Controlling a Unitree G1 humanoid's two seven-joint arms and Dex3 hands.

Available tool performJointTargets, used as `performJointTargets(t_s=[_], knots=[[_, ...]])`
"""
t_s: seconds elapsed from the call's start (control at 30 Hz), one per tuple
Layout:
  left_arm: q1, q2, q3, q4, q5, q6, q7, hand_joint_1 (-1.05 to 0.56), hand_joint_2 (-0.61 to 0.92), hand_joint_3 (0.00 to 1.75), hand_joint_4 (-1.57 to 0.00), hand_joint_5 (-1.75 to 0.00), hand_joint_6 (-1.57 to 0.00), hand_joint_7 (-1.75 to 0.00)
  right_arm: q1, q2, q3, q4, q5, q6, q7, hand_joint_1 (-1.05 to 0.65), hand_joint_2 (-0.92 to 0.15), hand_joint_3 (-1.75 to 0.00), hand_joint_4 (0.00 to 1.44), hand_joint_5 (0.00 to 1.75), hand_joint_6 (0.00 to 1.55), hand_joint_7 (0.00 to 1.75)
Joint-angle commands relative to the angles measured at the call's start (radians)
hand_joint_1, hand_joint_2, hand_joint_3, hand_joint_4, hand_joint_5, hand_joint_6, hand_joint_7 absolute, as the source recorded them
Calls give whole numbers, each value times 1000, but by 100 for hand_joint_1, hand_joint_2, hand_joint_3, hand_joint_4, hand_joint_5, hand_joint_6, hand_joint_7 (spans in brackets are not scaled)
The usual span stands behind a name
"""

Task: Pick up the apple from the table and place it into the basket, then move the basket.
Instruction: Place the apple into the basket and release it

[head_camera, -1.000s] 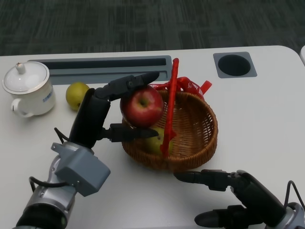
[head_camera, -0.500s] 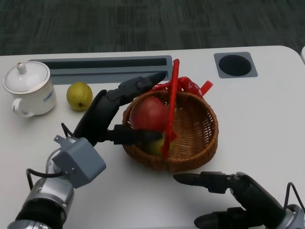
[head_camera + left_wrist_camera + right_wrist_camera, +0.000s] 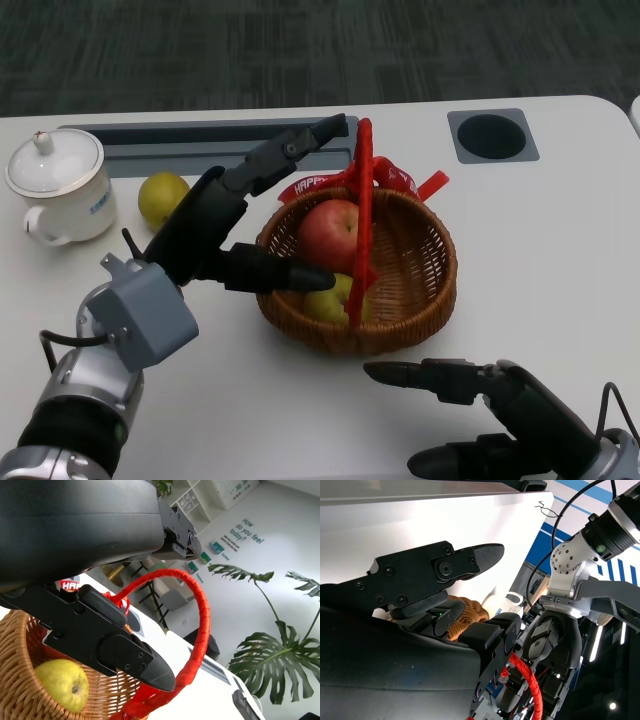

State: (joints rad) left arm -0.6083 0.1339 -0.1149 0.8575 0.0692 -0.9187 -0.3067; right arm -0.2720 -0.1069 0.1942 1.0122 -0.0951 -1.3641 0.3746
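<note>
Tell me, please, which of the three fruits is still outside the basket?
The yellow-green fruit on the table beside the white lidded cup. The red apple and other yellow-green fruit lie inside the basket.

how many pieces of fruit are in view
3. A red apple and a yellow-green fruit lie in the basket; another yellow-green fruit sits on the table beside the white lidded cup. The basket may hide more.

Head view from above; both wrist views close beside basket point(image 3: 400, 290).
</note>
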Motion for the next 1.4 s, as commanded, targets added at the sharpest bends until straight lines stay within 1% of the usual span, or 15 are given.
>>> performJointTargets(t_s=[0.03,0.2,0.33,0.57,0.73,0.93,1.1,1.23,1.4], knots=[[32,31,14,-47,-3,-2,-3,-75,75,1,-13,0,-19,0,2,-18,-3,-7,26,-8,-2,-53,-92,-7,69,0,60,0],[111,51,25,-137,-51,-5,-33,-73,79,1,-15,-1,-20,0,-6,-58,-17,-47,44,-21,-5,-54,-92,-8,71,1,61,0],[188,77,38,-215,-86,7,-59,-74,81,2,-18,-2,-21,-1,-19,-104,-26,-85,68,-44,-2,-55,-92,-7,71,1,60,0],[311,126,79,-328,-87,24,-44,-75,82,0,-27,-4,-28,-2,-57,-188,-11,-154,122,-59,19,-54,-92,-3,67,0,58,0],[374,150,101,-370,-95,24,-49,-73,81,0,-33,-5,-34,-3,-79,-239,-7,-182,118,-68,32,-57,-92,-4,66,0,57,0],[428,168,119,-413,-88,31,-43,-71,79,0,-44,-6,-44,-5,-137,-264,-43,-147,54,-84,22,-59,-92,-9,64,0,54,0],[450,172,127,-431,-65,42,-31,-72,79,0,-49,-5,-48,-4,-216,-283,-52,-100,-20,-78,21,-61,-92,-12,63,0,54,0],[462,167,123,-448,-62,58,-28,-72,79,0,-52,-4,-51,-3,-292,-307,-54,-51,-126,-83,12,-62,-92,-13,61,0,53,0],[477,164,121,-467,-64,71,-28,-71,78,0,-54,-4,-54,-3,-391,-352,-60,-24,-332,-85,-55,-66,-92,-16,58,0,52,0]])
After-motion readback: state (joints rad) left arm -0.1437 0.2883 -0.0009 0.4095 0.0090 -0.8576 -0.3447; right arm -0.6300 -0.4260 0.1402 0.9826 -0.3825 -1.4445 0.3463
